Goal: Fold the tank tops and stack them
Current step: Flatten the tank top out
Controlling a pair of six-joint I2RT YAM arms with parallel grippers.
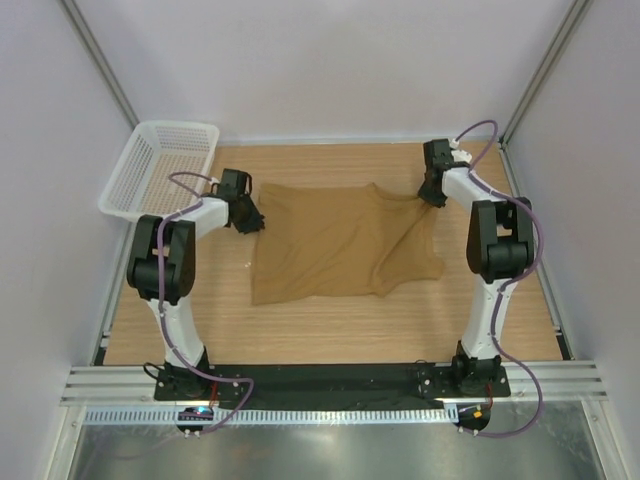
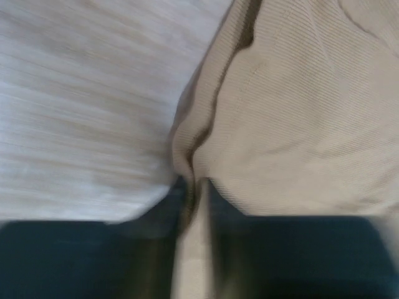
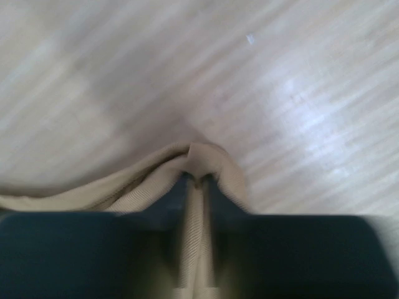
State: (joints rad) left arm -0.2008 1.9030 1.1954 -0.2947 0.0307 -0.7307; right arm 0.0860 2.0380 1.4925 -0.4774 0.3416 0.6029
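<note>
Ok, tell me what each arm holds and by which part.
Both hold the tank top. The left gripper has its jaws pinched on the left edge, the right gripper on the far right corner.

A plain tan-brown tank top (image 1: 335,245) of thin ribbed cloth lies spread mostly flat on the table (image 1: 330,335). The left gripper (image 1: 254,222) pinches its left edge, the right gripper (image 1: 430,198) its far right corner. A diagonal crease crosses its right side.

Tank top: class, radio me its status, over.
Left gripper shut on tank top, left edge. Right gripper shut on its far-right corner. Tank top spread on table, right side rumpled. Basket far left, apart.
</note>
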